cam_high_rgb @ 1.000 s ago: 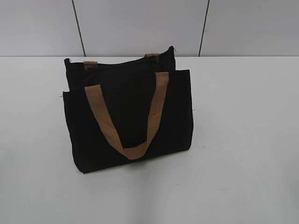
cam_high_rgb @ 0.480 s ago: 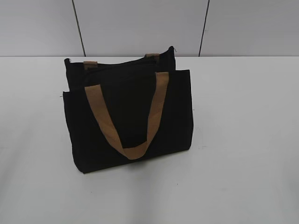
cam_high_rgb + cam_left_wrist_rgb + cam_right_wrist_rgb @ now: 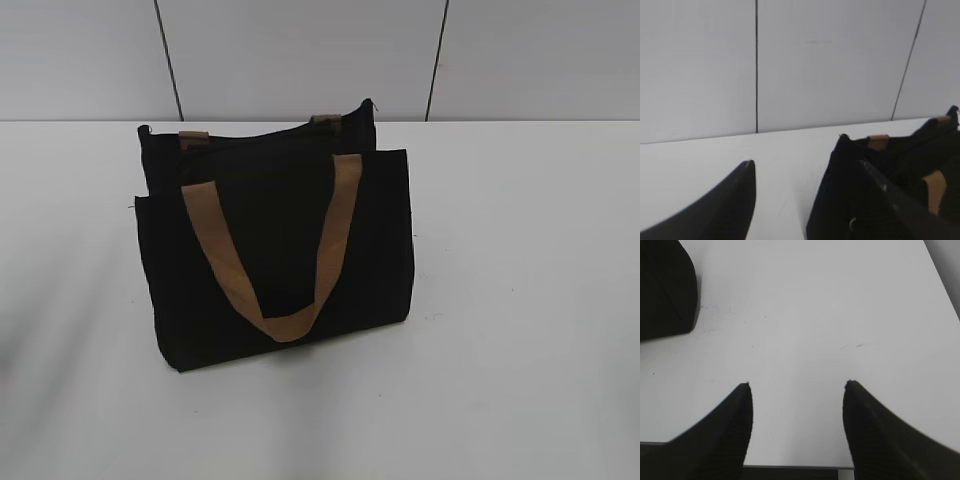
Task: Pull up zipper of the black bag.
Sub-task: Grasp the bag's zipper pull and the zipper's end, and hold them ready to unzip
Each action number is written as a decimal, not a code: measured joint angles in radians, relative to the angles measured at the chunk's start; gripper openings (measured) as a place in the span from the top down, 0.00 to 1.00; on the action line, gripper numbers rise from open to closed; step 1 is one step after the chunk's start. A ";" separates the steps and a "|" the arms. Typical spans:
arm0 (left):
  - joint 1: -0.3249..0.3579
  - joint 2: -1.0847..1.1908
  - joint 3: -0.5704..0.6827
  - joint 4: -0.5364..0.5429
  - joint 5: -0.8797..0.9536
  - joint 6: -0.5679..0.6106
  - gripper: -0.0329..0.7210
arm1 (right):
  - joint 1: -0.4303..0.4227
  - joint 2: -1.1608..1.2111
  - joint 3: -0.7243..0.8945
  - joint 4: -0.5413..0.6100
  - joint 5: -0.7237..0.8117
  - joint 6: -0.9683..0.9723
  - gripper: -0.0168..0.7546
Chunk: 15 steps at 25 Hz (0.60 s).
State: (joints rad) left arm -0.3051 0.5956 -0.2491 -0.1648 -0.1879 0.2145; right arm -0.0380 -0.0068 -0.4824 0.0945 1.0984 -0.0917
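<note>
Exterior view: bag point(image 3: 280, 250) stands mid-table, zipper point(image 3: 270, 132) along its top at 12 o'clock. Left gripper point(image 3: 805, 170) and right gripper point(image 3: 797, 385) both gape, empty. Risk: soft, unbraced fabric may drag or fold once the pull is tugged.

No readable text, labels, brands or numbers in any view. black bag point(image 3: 280, 250) shows plain fabric, table point(image 3: 520, 300) and wall panels unmarked.
</note>
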 joint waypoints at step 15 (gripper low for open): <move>-0.074 0.385 0.031 -0.005 -0.198 -0.087 0.34 | 0.000 0.000 0.000 0.001 0.000 0.000 0.40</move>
State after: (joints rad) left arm -0.3788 0.9808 -0.2177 -0.1699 -0.3863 0.1279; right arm -0.0380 -0.0068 -0.4824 0.0955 1.0984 -0.0917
